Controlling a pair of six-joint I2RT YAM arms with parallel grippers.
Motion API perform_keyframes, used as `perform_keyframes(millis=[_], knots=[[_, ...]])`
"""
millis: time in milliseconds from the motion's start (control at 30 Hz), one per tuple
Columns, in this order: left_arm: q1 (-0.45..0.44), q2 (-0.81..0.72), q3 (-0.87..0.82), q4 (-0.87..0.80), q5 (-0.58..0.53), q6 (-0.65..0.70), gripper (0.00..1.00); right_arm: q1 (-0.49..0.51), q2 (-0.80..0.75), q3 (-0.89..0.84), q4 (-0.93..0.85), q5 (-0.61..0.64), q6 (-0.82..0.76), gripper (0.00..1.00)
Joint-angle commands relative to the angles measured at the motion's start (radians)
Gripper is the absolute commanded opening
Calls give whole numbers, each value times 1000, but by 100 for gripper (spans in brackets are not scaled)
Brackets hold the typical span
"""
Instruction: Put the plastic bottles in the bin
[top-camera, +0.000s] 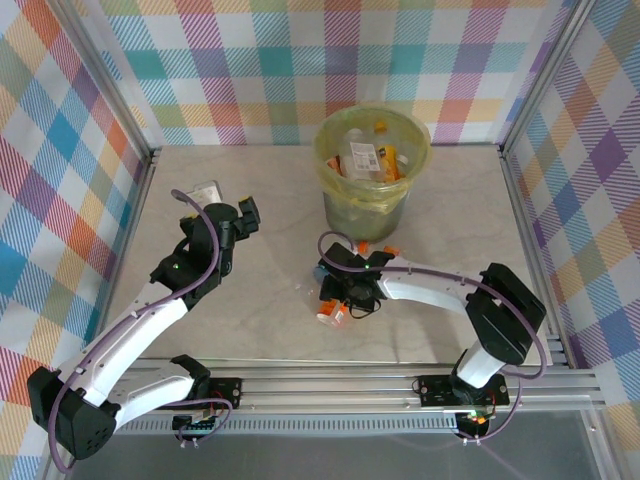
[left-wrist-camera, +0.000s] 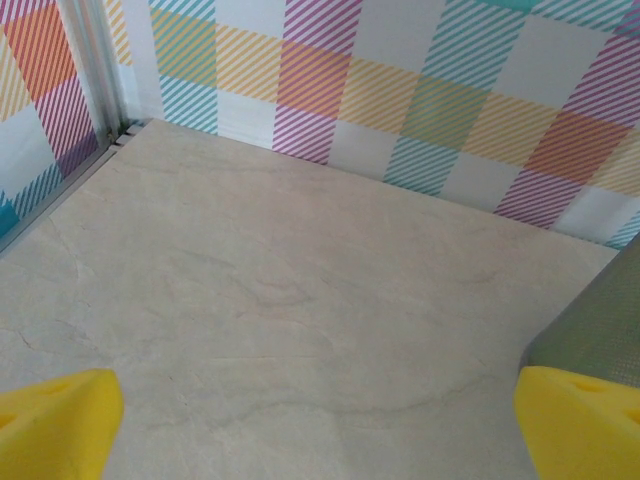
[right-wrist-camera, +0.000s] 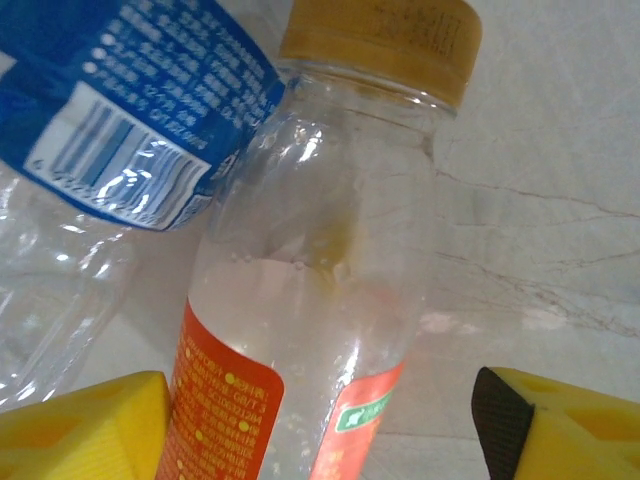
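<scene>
1. Beige marbled desk (top-camera: 250, 335), plaid walls (top-camera: 250, 70) on three sides.
2. Bin (top-camera: 365, 215) at mid far edge of the desk, bag-lined, several plastic bottles (top-camera: 365, 155) inside.
3. More bottles lie loose near the desk centre, in front of the bin.
4. Right fingers (right-wrist-camera: 85, 430) spread either side of an orange-label bottle (right-wrist-camera: 300, 330): one touches the label, the other is apart. A blue-label bottle (right-wrist-camera: 130, 110) leans against it.
5. Left fingers (left-wrist-camera: 55, 425) spread wide, holding nothing, over bare desk on the left.
</scene>
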Motion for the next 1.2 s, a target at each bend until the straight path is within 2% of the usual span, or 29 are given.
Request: perform_keyframes(millis=[0,433,700,833,1000,1167], knots=[[16,2,-13,25,-6,-24,100,-16,30,-5,6,-20,-1,76],[22,44,5,27,38,-47,100,-72,66,-77,8,-46,-17,66],[25,62,11,16,40,-59,100,-80,62,-74,-26,-49,-63,47],[26,64,9,15,40,-61,100,-78,10,-62,-66,-31,-104,37],[26,63,4,14,34,-70,100,-78,-103,-18,-139,-17,-177,34],[28,62,3,14,34,-79,100,-80,-203,148,-287,-18,-322,34]])
